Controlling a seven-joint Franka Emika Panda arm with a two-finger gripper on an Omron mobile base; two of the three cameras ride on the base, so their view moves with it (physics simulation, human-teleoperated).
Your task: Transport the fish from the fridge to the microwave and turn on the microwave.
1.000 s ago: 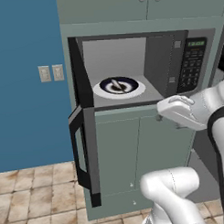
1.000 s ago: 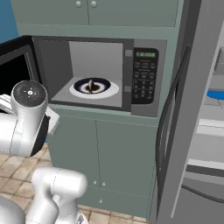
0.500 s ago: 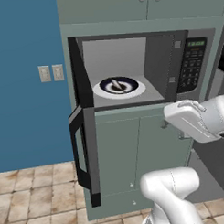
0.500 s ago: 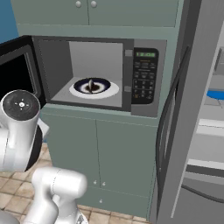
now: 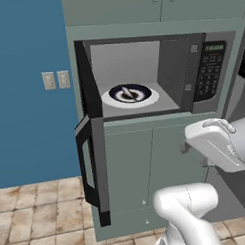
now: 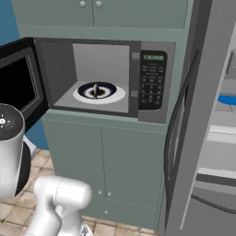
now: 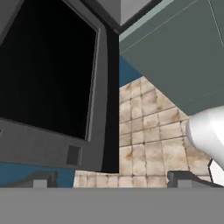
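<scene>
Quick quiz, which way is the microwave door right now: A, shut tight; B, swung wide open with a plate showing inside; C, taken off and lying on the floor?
B: the microwave has its door swung out to the side, and the white turntable plate with a dark dish on it shows in the cavity.

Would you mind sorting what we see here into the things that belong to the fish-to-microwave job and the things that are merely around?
Part of the job:
- microwave, door open
- fridge, door open
- open gripper
- plate with the fish on a dark dish inside the microwave

Just around:
- cabinet doors below
- wall outlets
</scene>
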